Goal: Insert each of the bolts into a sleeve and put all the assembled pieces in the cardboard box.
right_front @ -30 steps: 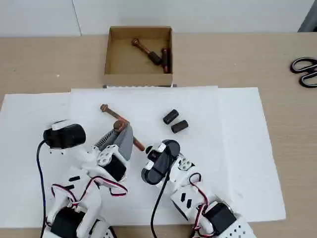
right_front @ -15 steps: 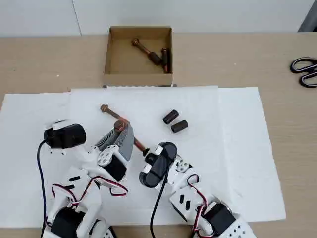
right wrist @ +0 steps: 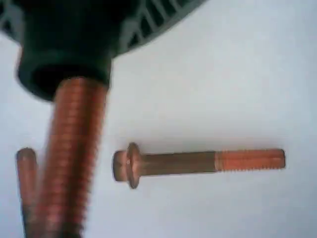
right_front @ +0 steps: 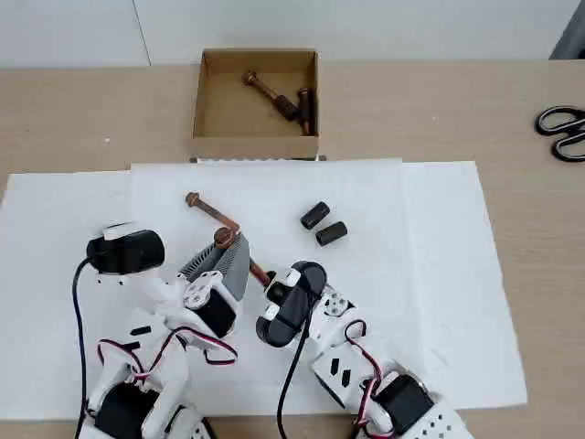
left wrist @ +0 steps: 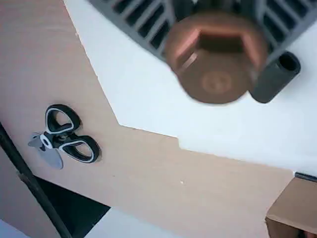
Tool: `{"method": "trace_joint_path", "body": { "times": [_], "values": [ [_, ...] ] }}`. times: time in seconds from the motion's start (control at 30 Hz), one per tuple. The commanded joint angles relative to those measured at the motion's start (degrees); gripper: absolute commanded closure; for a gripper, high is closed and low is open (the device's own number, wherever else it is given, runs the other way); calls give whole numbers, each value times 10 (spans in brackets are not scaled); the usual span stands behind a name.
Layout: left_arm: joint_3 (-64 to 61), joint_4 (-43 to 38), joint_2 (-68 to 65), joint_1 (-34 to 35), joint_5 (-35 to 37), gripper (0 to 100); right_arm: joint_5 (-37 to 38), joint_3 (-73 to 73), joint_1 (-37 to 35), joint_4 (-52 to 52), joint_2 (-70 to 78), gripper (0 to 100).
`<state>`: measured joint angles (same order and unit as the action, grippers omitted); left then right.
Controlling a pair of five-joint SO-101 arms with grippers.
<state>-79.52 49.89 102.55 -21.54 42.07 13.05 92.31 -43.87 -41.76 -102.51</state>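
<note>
Coppery metal bolt [left wrist: 215,64], matt black sleeve [right wrist: 64,57]

The high view looks down at a slant over the desk [right_front: 457,110]. The left wrist view faces 2 o'clock and the right wrist view 10 o'clock, both close on the held bolt [left wrist: 215,59].

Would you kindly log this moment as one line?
left gripper shut on bolt; right gripper shut on sleeve; bolt tip at sleeve mouth; spare bolt, two spare sleeves on paper

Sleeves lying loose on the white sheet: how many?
2: one sleeve and a second sleeve close beside it, on the white sheet short of the cardboard box. Others may hide under the right arm.
</note>
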Motion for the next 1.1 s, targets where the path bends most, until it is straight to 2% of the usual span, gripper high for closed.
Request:
{"method": "trace_joint_path", "body": {
  "times": [0.0,0.2,0.5,0.7,0.83,0.97,1.07],
  "values": [
    [2,-5,0,-3,3,995,5,-47,-5,17,-4,995],
    [-1,-33,0,-3,3,995,5,-51,-5,17,-4,995],
    [-23,-30,0,-6,3,995,5,-51,-29,18,-4,995],
    [-22,75,0,-71,-4,995,9,-52,-28,21,-4,995],
    [-22,136,0,-91,-55,995,38,-52,-27,22,-4,995],
    [-22,148,0,-109,-62,995,39,-53,-27,23,-4,995],
    [-23,125,0,-107,-62,995,40,-60,-27,37,-4,995]
  ]
}}
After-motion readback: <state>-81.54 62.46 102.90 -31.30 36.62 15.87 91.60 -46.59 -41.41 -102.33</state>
